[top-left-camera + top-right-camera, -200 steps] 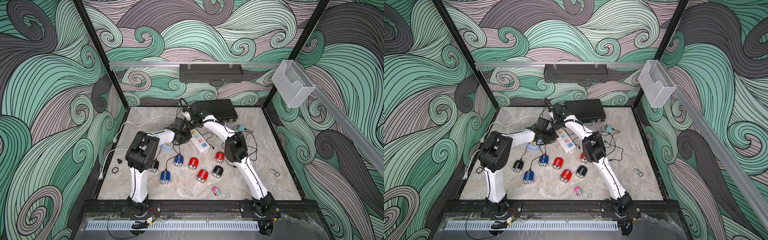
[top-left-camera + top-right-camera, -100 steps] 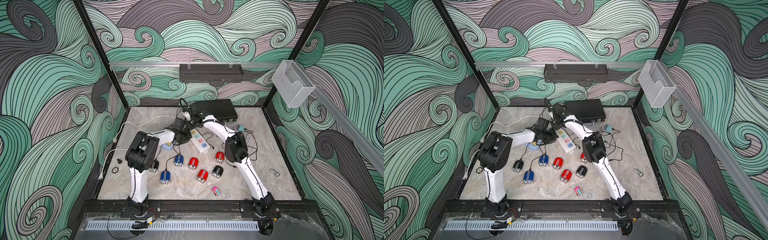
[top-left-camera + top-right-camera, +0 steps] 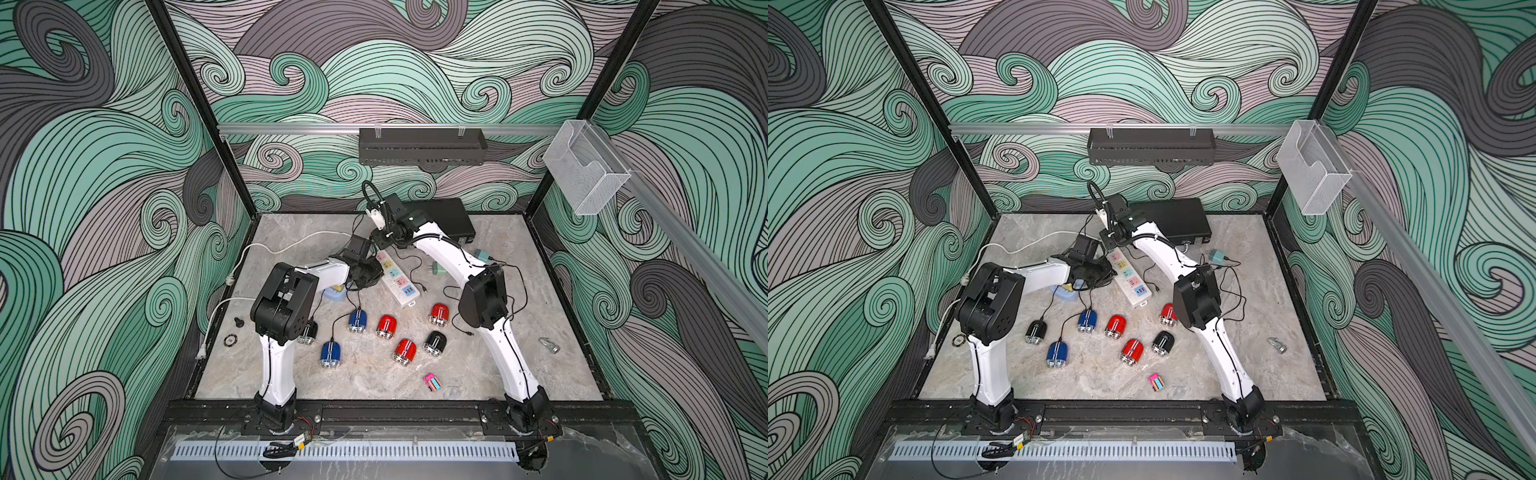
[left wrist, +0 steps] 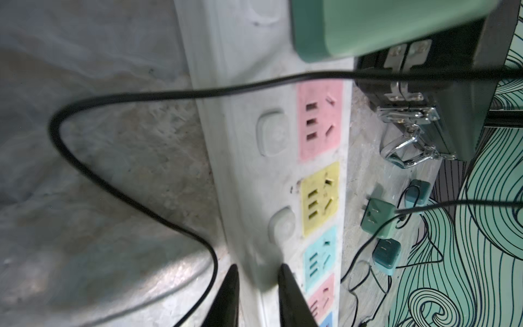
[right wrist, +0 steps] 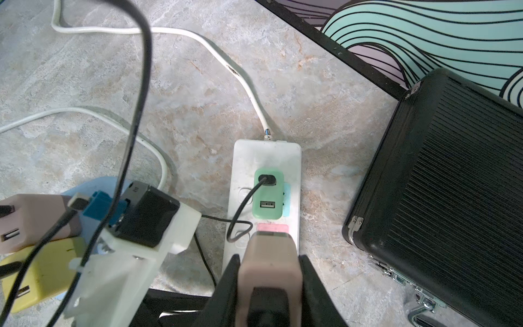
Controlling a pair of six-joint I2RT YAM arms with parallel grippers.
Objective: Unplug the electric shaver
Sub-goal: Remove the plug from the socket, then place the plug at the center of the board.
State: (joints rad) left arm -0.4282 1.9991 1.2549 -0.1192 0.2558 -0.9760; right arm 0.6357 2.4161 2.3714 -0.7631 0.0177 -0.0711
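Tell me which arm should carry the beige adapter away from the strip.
Right. The right claw is shut on the beige adapter, just above the empty pink socket. The left claw is down on the strip, seemingly steadying it.

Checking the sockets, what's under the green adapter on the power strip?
A light blue socket panel peeks out under the green adapter on the power strip. Its slots and the adapter's prongs are covered.

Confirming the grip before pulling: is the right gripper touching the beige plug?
Touching. The right wrist view shows the right gripper clamped flush against both sides of the beige plug, with no gap.
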